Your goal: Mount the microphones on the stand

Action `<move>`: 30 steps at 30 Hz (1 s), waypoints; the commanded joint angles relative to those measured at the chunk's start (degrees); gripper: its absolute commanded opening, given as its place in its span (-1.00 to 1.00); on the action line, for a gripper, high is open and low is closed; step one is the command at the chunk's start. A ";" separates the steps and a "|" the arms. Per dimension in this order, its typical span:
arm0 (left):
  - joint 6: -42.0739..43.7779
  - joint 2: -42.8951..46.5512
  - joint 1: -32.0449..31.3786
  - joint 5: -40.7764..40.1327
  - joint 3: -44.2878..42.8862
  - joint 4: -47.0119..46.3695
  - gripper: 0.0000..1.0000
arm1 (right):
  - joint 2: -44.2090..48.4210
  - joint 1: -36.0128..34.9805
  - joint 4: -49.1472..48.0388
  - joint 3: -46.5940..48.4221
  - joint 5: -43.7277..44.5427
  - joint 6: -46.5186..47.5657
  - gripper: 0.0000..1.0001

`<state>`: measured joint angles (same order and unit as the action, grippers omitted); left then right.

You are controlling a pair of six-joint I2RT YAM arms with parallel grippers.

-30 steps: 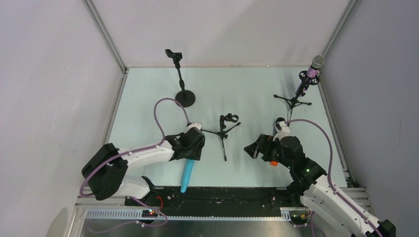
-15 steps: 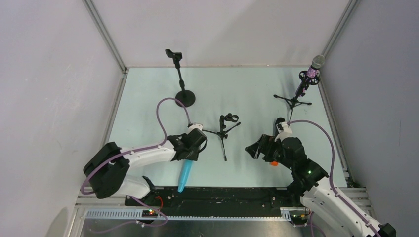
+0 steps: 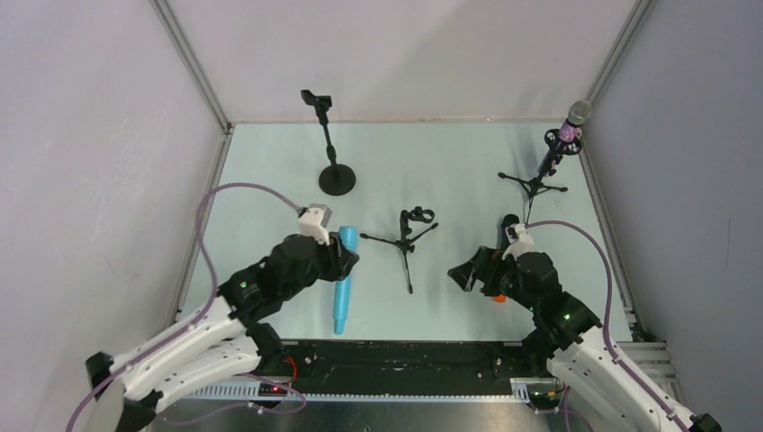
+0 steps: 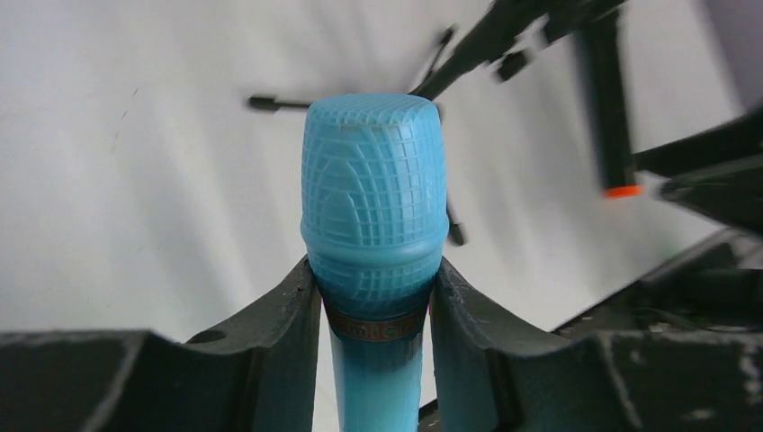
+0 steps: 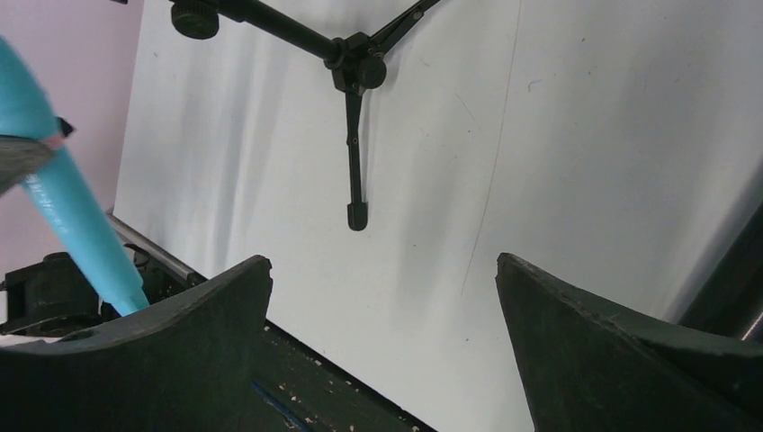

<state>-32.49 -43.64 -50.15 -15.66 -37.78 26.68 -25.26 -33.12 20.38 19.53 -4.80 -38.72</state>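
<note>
My left gripper (image 3: 343, 262) is shut on the turquoise microphone (image 3: 342, 292), just under its head, which points toward the far side; its tail hangs toward the near rail. The left wrist view shows the ribbed head (image 4: 374, 193) between my fingers (image 4: 286, 315). The mic also shows in the right wrist view (image 5: 72, 216). My right gripper (image 3: 462, 270) is open and empty, low over the table (image 5: 382, 306). The black microphone with the orange end (image 3: 498, 296) lies mostly hidden under my right wrist; it shows in the left wrist view (image 4: 610, 108). The purple microphone (image 3: 569, 130) sits in the far-right tripod stand (image 3: 537, 184).
A small empty tripod stand (image 3: 408, 239) with a clip on top stands between my grippers; its leg shows in the right wrist view (image 5: 354, 135). A round-base stand (image 3: 336, 178) with an empty clip stands at the back. The black near rail (image 3: 405, 353) runs along the table's front edge.
My left arm has lifted the turquoise microphone almost straight up, its head now toward the far side. The right gripper has barely moved.
</note>
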 commanded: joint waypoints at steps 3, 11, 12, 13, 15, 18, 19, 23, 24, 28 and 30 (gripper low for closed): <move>-1.31 12.66 -0.33 11.98 4.28 -12.85 -1.00 | 1.76 0.30 -2.94 0.16 -3.80 0.44 0.99; -4.98 22.77 -0.40 21.80 12.84 -31.74 -0.98 | 1.77 0.18 -10.20 -0.40 -13.89 1.49 0.99; -5.14 23.63 -0.35 22.03 13.51 -32.82 -0.99 | 1.54 0.13 -12.14 -0.66 -16.20 1.24 0.99; -5.37 23.97 -0.31 22.48 13.78 -33.22 -0.99 | 1.40 0.05 -13.19 -0.82 -17.30 1.13 0.98; -5.72 24.59 -0.30 23.27 14.20 -34.01 -1.00 | 0.78 -0.53 -16.70 -1.25 -20.59 0.61 0.97; -6.67 24.00 -0.30 24.68 14.00 -34.57 -1.00 | -0.54 -2.48 -24.21 -2.09 -24.06 -0.30 0.96; -6.82 23.35 -0.30 25.18 13.89 -34.80 -1.00 | -0.92 -2.96 -27.05 -2.11 -24.96 -0.72 0.95; -7.84 20.67 -0.35 28.42 12.64 -35.80 -0.99 | -5.48 -6.66 -37.50 -2.14 -26.74 -2.51 0.95; -8.20 20.24 -0.32 29.22 12.56 -35.94 -0.99 | -6.42 -7.98 -39.62 -2.13 -27.05 -2.90 0.94; -9.15 18.73 -0.39 30.71 12.46 -36.60 -0.98 | -13.61 -12.36 -51.56 -0.66 -28.00 -4.81 0.92; -9.68 18.65 -0.32 31.26 12.65 -37.04 -0.98 | -17.91 -14.67 -55.15 1.12 -28.03 -4.95 0.91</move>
<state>-40.14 -24.88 -50.24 12.60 -23.38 -6.00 -37.89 -44.18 -20.36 17.37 -30.85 -42.09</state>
